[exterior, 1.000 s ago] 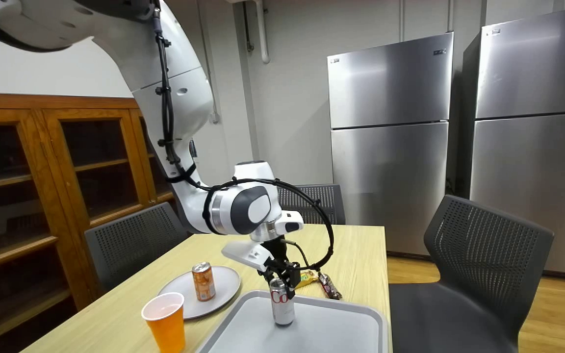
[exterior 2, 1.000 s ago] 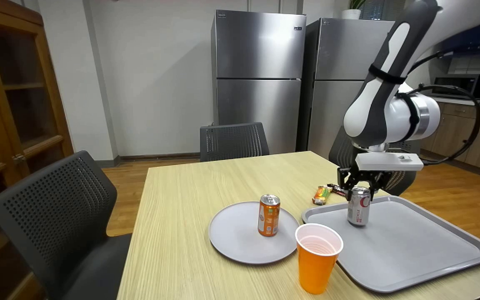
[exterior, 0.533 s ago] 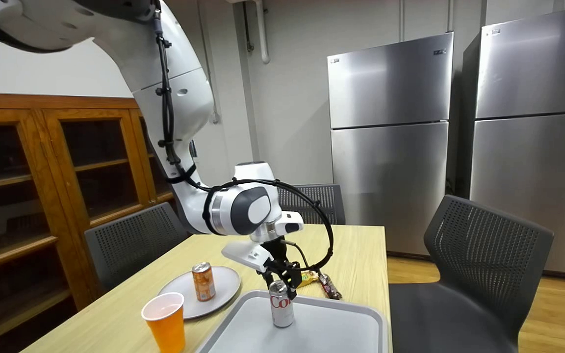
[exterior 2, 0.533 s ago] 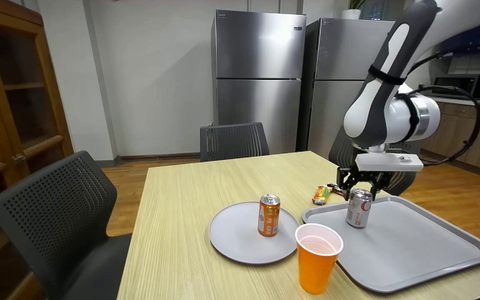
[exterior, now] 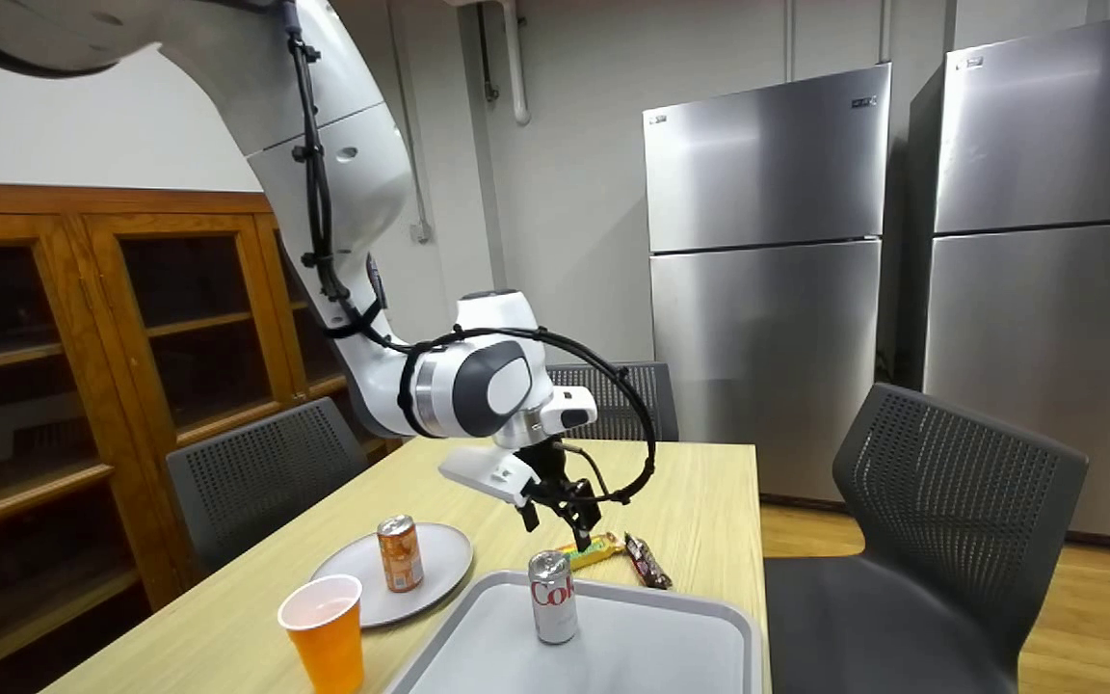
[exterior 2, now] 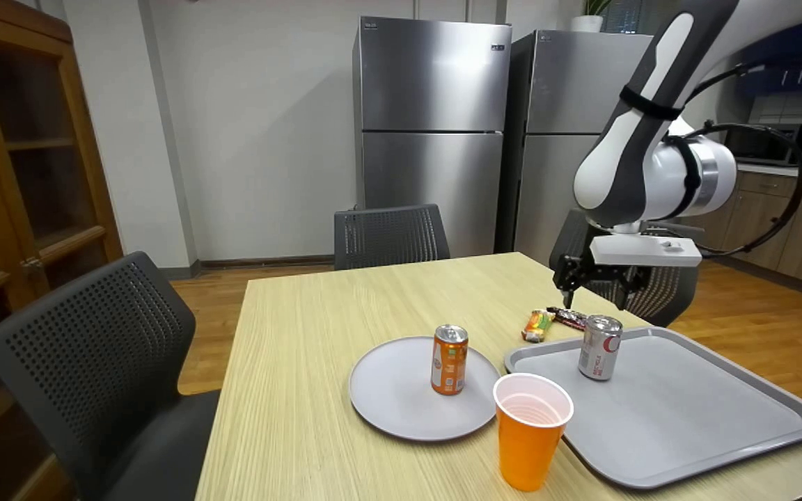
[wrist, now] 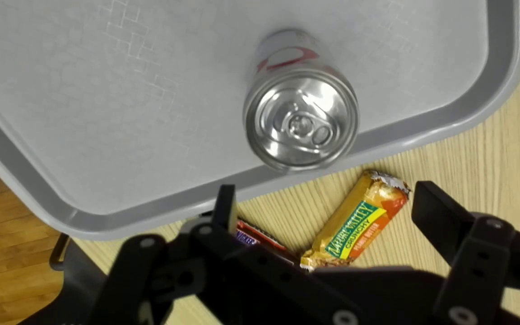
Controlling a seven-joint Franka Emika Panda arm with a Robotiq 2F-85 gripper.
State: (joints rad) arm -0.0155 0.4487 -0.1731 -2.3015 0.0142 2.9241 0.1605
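A silver soda can (exterior: 552, 600) with red lettering stands upright on the grey tray (exterior: 656, 641), close to the rim. My gripper (exterior 2: 594, 300) is open above and behind that can (exterior 2: 600, 351), apart from it. In the wrist view the can (wrist: 300, 122) lies ahead of the fingertips, and nothing is held between the widely parted jaws of the gripper (wrist: 325, 198). Below, on the table, a yellow-and-orange granola bar (wrist: 357, 221) shows between the fingers. A dark candy bar (wrist: 260, 237) beside it is partly hidden by the left finger.
An orange can (exterior 2: 450, 362) stands on a round grey plate (exterior 2: 394, 403). In front of it is an orange cup (exterior 2: 530, 445), near the tray's edge. Dark chairs (exterior: 911, 559) surround the wooden table (exterior 2: 289, 348), and two steel fridges (exterior: 767, 289) stand behind.
My gripper has opened and let go of the silver can, then risen off it. The can has settled slightly and now stands on the tray. Other objects have not moved.
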